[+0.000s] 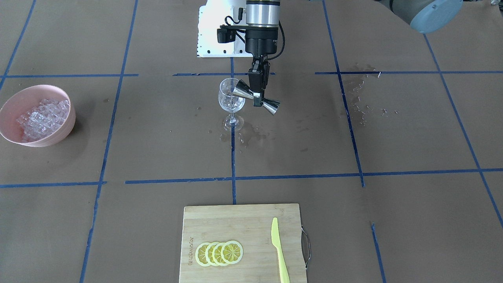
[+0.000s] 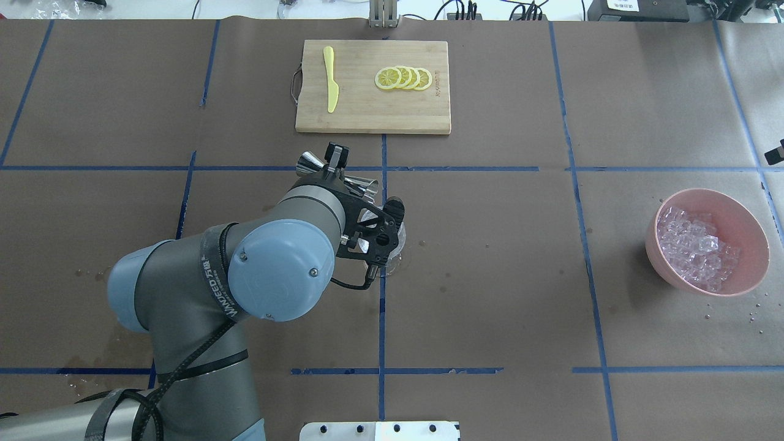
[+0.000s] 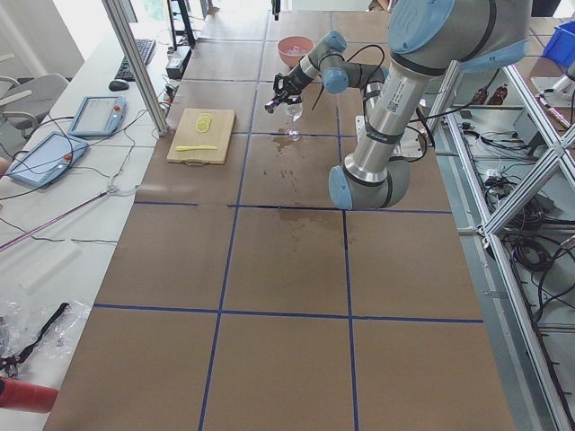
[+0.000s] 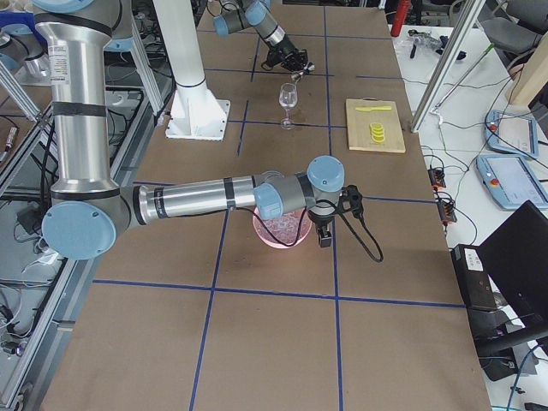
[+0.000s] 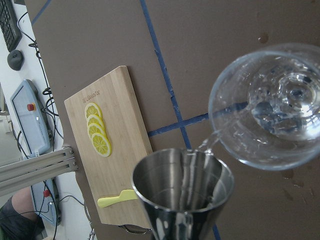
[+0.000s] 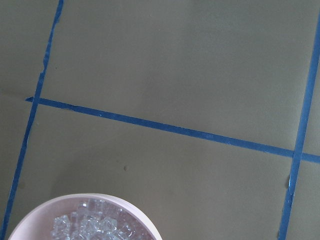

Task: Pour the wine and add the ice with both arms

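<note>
**Left arm** [image 2: 184, 288]: extended to the wine glass [image 1: 231, 100], which stands upright on the desk [image 1: 393, 137]. The left jaws are found closed on the narrow waist of a steel jigger [image 1: 240, 91], which is held just beside the rim of the glass. The jigger is tilted, with its larger cup turned toward the mouth of the glass and its smaller cup pointing away from the glass.

**Wine** [image 5: 210, 142]: in the left wrist view a thin clear stream is seen passing from the lip of the jigger over the rim of the glass. Clear liquid is also noted in the bowl of the glass. The wine is therefore not between the jaws. It is at the lip of the vessel they grip and inside the glass beside them. Wet patches [image 1: 243, 135] are noted on the desk around the foot of the glass.

**Ice** [image 1: 41, 118]: heaped in a pink bowl [image 1: 59, 135], well apart from the glass, toward the robot's right.

**Right arm** [image 4: 197, 201]: positioned at that bowl, far from the glass. The right jaws are shown in the exterior right view, just beside the bowl's rim, with the ice lying in the bowl next to them. Whether they are open or closed cannot be told.

**Other items**: a cutting board [image 1: 235, 220] lies beyond the glass from the robot, well apart from it. It carries four overlapping lemon slices [image 1: 219, 253] and a yellow knife [image 1: 279, 251].
</note>
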Tool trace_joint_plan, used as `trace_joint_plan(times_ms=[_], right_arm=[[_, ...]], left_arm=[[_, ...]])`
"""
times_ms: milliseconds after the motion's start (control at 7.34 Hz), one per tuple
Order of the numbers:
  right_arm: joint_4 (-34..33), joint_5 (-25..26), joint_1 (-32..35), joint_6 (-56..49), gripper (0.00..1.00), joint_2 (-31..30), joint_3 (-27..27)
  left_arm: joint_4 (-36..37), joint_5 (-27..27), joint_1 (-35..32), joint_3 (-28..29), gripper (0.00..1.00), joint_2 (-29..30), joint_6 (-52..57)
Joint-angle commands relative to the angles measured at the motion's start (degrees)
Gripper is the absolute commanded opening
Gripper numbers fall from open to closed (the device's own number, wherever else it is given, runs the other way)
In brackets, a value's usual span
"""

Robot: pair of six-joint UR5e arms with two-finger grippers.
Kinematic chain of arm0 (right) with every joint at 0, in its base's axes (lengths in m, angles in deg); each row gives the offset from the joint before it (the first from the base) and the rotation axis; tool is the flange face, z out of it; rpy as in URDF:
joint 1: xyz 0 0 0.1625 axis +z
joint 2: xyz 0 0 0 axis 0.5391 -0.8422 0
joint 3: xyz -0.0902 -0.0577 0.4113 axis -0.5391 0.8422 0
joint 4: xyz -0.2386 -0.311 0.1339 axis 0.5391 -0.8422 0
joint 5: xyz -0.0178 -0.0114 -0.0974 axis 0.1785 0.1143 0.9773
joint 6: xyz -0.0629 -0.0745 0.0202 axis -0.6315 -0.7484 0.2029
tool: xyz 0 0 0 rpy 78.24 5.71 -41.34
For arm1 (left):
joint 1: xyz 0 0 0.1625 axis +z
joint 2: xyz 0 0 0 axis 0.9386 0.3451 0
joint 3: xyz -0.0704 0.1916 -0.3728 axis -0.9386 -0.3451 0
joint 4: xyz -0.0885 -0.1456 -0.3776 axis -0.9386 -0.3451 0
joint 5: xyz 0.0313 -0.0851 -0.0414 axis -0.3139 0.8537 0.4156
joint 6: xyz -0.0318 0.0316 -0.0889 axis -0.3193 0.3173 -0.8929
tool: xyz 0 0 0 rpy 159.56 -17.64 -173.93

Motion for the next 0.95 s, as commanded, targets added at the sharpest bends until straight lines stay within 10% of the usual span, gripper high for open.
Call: trace_joint_plan(times_ms=[0, 817], right_arm=[[0.0, -0.1, 0.0, 0.3, 1.0, -0.1, -0.6], [0.0, -0.1, -0.7, 2.9, 1.0, 0.1, -1.3]], left_arm=[[0.7, 0.0, 0.1, -0.1, 0.0, 0.3, 0.2], [0.0, -0.2, -0.1, -0.9, 0.0, -0.8, -11.9]])
